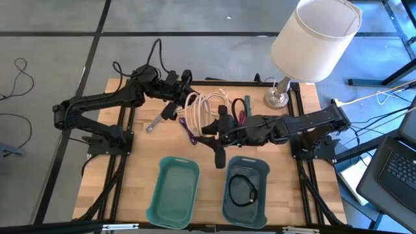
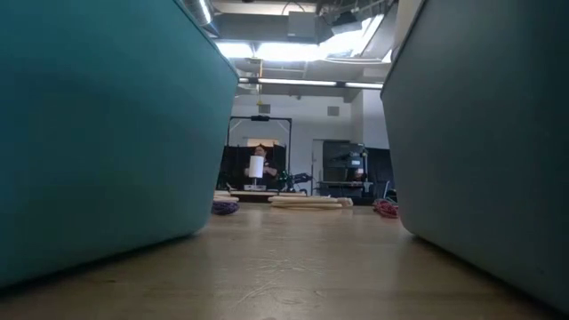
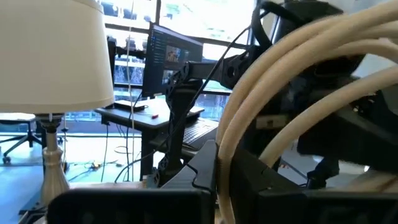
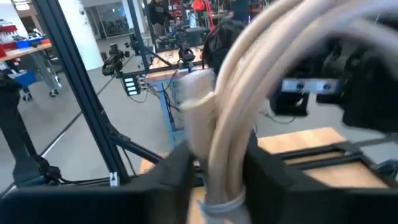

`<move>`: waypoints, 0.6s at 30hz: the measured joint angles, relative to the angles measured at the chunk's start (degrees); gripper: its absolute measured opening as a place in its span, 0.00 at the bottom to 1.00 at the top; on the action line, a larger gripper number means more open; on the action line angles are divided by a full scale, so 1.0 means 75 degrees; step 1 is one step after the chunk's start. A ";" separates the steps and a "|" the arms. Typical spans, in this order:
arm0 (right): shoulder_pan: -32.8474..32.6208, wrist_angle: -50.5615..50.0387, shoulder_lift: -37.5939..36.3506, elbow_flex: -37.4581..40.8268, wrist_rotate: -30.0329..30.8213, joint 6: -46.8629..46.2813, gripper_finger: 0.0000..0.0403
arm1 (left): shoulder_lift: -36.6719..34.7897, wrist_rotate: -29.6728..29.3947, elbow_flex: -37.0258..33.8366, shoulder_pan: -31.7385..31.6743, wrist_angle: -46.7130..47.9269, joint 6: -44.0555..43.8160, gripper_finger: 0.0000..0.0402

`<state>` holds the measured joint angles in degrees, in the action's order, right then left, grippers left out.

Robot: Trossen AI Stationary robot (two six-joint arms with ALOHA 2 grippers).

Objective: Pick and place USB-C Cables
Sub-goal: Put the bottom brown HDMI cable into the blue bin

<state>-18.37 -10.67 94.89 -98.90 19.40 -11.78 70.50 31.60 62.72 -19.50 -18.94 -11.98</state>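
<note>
At six o'clock, teal tray (image 1: 173, 192) bare, grey-blue tray (image 1: 246, 192) already holding a dark lead (image 1: 243, 190). Toward centre, right gripper (image 1: 219, 132) clenched on the cream-white coils (image 1: 201, 109), left gripper (image 1: 174, 110) seemingly gripping them too from ten o'clock. Risk: opposed pulls unwinding loops or snagging the purple lead (image 1: 189, 134). Fingertips hidden by cable; left grasp hard to confirm. At one o'clock, lamp (image 1: 312, 40).

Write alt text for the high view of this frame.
Both arms meet over a cream-white cable coil at the table's middle: left hand beside it, right hand at its other edge. Nearer the camera sit two teal trays; the right tray holds a black cable, the left tray nothing.
</note>
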 joint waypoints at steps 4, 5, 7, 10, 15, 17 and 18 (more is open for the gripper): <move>-0.0003 -0.0061 -0.0017 -0.0005 0.0004 0.0242 0.16 | 0.0000 0.0001 -0.0003 0.0037 -0.0071 0.0018 0.11; -0.0003 -0.0115 -0.0021 -0.0002 0.0018 0.0237 0.16 | 0.0000 -0.0006 -0.0003 0.0056 -0.0069 0.0034 0.13; -0.0009 -0.0485 -0.0120 -0.0002 0.0121 0.0237 0.16 | -0.0018 -0.0051 -0.0003 0.0094 -0.0045 0.0151 0.16; -0.0073 -0.1432 -0.0447 0.0001 0.0583 0.0175 0.16 | -0.0158 -0.0114 -0.0003 0.0115 0.0255 0.0305 0.22; -0.0469 -0.2997 -0.1262 0.0001 0.1940 -0.0573 0.16 | -0.0659 -0.0040 0.0000 -0.0060 0.1642 0.0330 0.31; -0.0703 -0.3659 -0.1550 0.0001 0.2324 -0.1248 0.16 | -0.0906 0.0001 0.0006 -0.0137 0.2270 0.0407 0.33; -0.0821 -0.4030 -0.1646 -0.0002 0.2397 -0.1660 0.16 | -0.1044 -0.0001 0.0006 -0.0170 0.2615 0.0468 0.34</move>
<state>-24.53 -40.90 82.54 -98.91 37.38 -24.23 62.67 31.59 62.76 -20.77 0.67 -8.47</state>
